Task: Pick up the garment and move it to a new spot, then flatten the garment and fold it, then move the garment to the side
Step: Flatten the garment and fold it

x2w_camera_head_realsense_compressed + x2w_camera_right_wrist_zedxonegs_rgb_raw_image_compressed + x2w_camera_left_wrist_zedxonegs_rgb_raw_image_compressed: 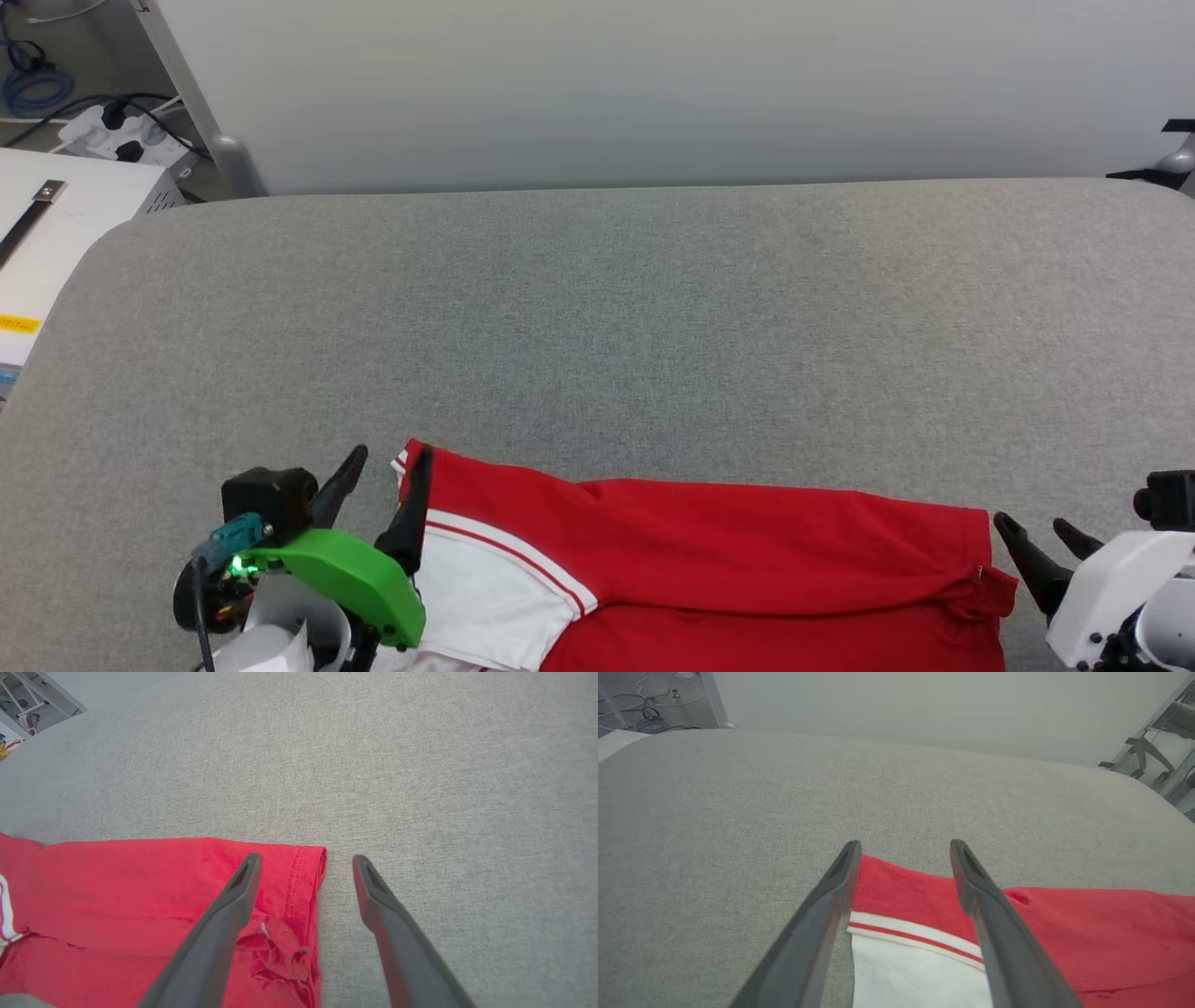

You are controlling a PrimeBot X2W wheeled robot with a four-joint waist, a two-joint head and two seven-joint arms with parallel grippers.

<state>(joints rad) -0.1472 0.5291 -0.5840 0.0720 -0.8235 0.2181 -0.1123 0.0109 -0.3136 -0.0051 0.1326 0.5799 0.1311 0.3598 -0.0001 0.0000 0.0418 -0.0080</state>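
Grey fabric surface, pale wall behind, red garment (left fingers, right fingers apart)

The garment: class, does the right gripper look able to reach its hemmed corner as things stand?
Probably yes: the right gripper is open, jaws straddling the hemmed edge of the garment on the grey surface, with nothing in between.
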